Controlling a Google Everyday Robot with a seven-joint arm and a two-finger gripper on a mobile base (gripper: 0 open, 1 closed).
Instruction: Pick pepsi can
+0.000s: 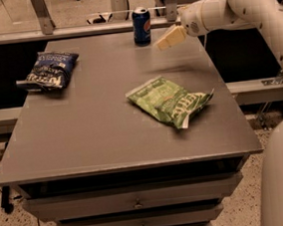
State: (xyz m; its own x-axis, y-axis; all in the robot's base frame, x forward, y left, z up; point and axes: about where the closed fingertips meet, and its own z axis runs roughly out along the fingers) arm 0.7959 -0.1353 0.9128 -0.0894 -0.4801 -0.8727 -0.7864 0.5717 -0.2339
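The pepsi can (141, 26) stands upright at the far edge of the grey table (98, 134), a dark blue can with a silver top and round red-white logo. My gripper (162, 43) hangs above the table's far right part, just right of the can and a little nearer to me, pointing left toward it. It is apart from the can and holds nothing I can see. The white arm (236, 6) reaches in from the right.
A green chip bag (170, 102) lies right of the table's middle. A dark blue chip bag (48, 70) lies at the left. Drawers (135, 203) sit under the tabletop. A railing and shelf run behind the table.
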